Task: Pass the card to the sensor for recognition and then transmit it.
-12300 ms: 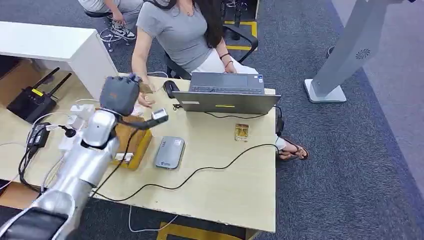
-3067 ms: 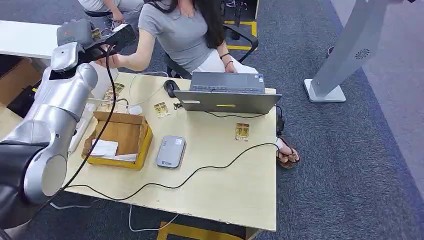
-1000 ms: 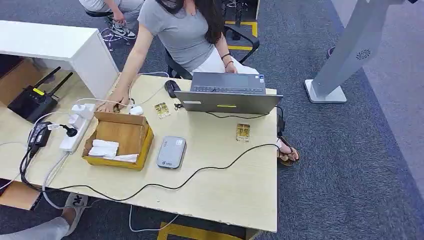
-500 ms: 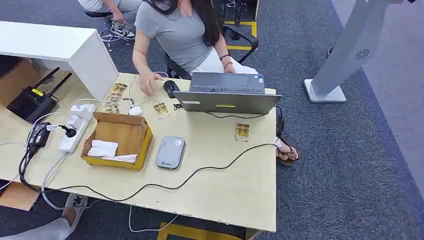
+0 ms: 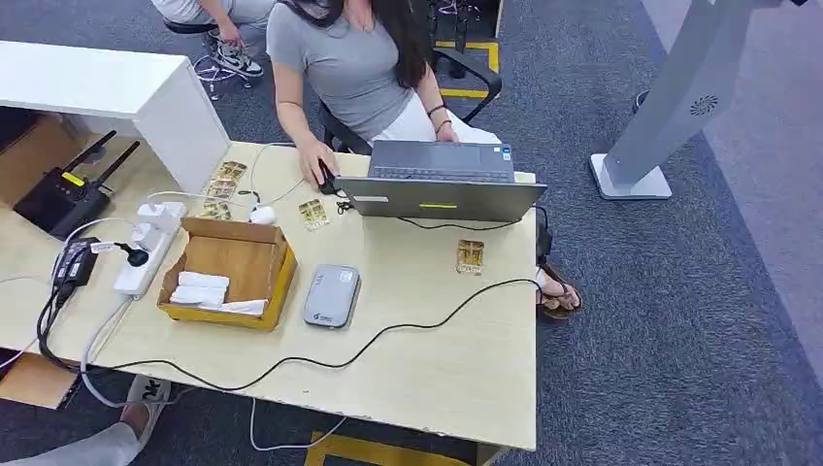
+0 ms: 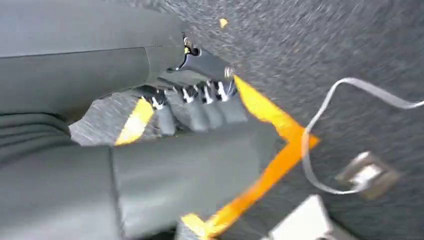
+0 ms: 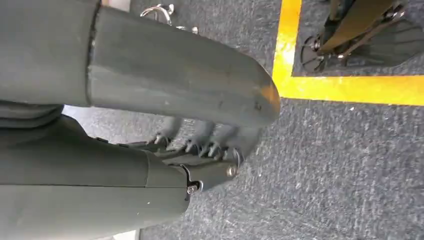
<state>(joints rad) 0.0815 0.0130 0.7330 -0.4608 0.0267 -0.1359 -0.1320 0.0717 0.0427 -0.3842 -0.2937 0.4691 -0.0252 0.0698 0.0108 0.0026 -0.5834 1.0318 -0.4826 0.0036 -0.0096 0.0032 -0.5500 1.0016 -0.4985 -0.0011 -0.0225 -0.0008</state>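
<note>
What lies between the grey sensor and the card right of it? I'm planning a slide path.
In the head view, bare tabletop separates the sensor from the card.

I see a pale wooden worktop (image 5: pixel 456 369) on a dark grey carpet floor (image 5: pixel 679 320). A white cabinet (image 5: pixel 107 87) stands beside it. A grey stand (image 5: pixel 670 107) rises from the carpet. Yellow lines (image 7: pixel 345 89) mark the floor.

Pale wood surface (image 5: pixel 456 369), gold patterned card (image 5: pixel 470 255), silver-grey sensor (image 5: pixel 331 295), mustard-yellow cardboard box (image 5: pixel 277 288), grey laptop (image 5: pixel 439 184), black cable (image 5: pixel 388 330), dark grey speckled carpet (image 5: pixel 679 320), person's grey shirt (image 5: pixel 340 68)
</note>
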